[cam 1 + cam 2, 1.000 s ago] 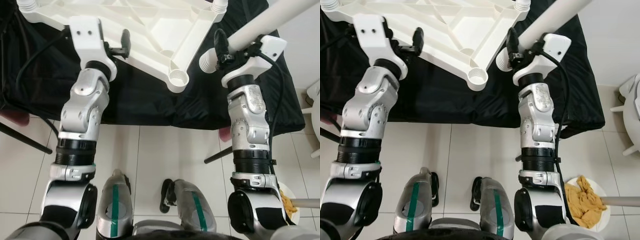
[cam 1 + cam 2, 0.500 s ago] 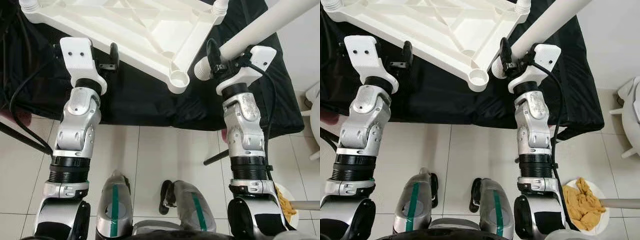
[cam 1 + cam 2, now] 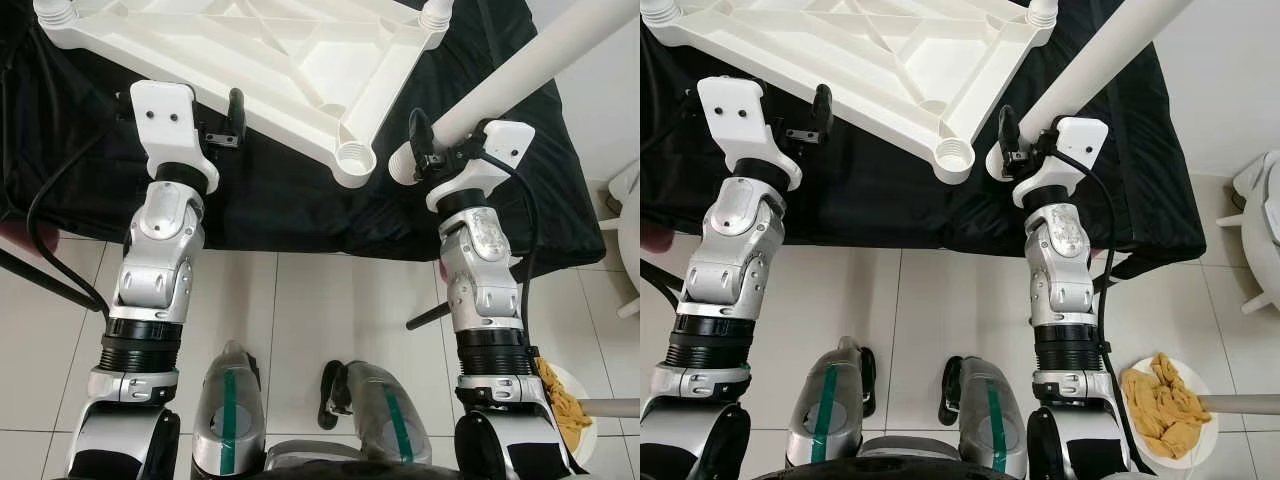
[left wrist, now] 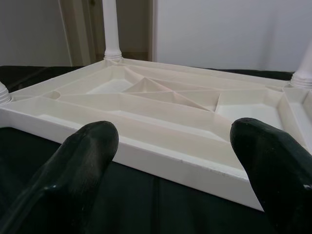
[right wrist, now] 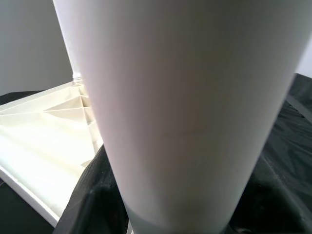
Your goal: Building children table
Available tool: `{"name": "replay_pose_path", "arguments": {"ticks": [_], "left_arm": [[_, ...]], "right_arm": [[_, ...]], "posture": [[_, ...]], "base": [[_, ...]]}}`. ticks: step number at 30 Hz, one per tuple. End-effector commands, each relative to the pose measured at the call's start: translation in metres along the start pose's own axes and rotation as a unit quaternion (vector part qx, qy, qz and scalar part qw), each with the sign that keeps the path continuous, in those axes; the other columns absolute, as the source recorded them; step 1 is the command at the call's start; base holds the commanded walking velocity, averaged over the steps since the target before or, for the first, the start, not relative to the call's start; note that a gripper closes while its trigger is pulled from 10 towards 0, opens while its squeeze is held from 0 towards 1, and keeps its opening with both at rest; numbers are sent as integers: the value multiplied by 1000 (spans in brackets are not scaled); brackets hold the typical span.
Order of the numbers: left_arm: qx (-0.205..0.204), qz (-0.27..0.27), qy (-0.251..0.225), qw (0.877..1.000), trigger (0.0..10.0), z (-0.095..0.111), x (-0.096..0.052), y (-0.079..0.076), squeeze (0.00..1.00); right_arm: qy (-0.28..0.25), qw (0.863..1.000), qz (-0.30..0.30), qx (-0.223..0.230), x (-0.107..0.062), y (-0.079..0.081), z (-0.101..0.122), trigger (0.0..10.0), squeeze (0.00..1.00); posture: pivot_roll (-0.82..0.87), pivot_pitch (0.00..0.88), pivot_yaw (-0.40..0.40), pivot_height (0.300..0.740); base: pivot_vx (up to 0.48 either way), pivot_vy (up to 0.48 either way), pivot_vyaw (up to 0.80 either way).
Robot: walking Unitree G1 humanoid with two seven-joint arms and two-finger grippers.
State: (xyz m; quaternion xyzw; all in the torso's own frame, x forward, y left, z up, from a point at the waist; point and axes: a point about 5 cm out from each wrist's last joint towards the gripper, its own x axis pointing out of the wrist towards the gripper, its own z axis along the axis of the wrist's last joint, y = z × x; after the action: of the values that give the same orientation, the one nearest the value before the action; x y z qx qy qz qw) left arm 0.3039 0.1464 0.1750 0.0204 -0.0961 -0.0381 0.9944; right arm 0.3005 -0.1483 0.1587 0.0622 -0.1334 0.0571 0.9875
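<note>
The table leg (image 3: 520, 65), clamped near its lower end in the right pincer (image 3: 425, 150), slants toward 1 o'clock; the empty corner socket (image 3: 350, 155) of the upturned tabletop (image 3: 260, 50) lies just beside at 9 o'clock. The left pincer (image 4: 170, 146) gapes empty.

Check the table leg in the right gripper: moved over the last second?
Yes. The table leg, held by the right gripper, has its threaded end closer to the tabletop's empty corner socket.
</note>
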Motion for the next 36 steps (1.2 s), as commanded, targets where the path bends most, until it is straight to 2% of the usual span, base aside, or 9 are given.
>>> {"name": "replay_pose_path", "arguments": {"ticks": [1,3,5,9,10,20,25,26,36], "left_arm": [[8,-26,1,1000,10000,-2,1,-6,0],[18,-42,-3,999,10000,0,2,-9,0],[62,-107,-2,992,10000,0,5,-22,0],[82,-130,-2,988,10000,-1,5,-26,0],[113,-166,3,980,10000,-6,4,-33,0],[179,-218,-2,959,10000,-13,8,-44,0],[190,-237,-3,953,10000,-14,10,-45,0],[204,-265,-4,942,10000,-15,13,-49,0],[230,-316,0,920,10000,-19,21,-57,0]], "right_arm": [[2,1000,-6,-10,1,-3,1,10000,0],[9,1000,-8,-15,3,-3,1,10000,0],[9,999,10,-30,14,-2,8,10000,0],[5,999,17,-36,17,-2,11,10000,0],[5,998,33,-46,21,-2,13,10000,0],[13,997,64,-48,31,1,19,10000,0],[14,996,69,-53,32,3,19,10000,0],[14,996,70,-55,33,3,19,10000,0],[4,997,64,-52,33,0,24,10000,0]], "posture": [[63,39,-65,740],[63,43,-67,740],[64,49,-72,740],[65,50,-71,740],[61,50,-65,740],[59,50,-66,740],[62,49,-67,740],[58,47,-62,740],[46,46,-51,740]], "base": [[0,0,0],[0,0,0],[0,0,0],[0,0,0],[0,0,0],[0,0,0],[0,0,0],[0,0,0],[0,0,0]]}}
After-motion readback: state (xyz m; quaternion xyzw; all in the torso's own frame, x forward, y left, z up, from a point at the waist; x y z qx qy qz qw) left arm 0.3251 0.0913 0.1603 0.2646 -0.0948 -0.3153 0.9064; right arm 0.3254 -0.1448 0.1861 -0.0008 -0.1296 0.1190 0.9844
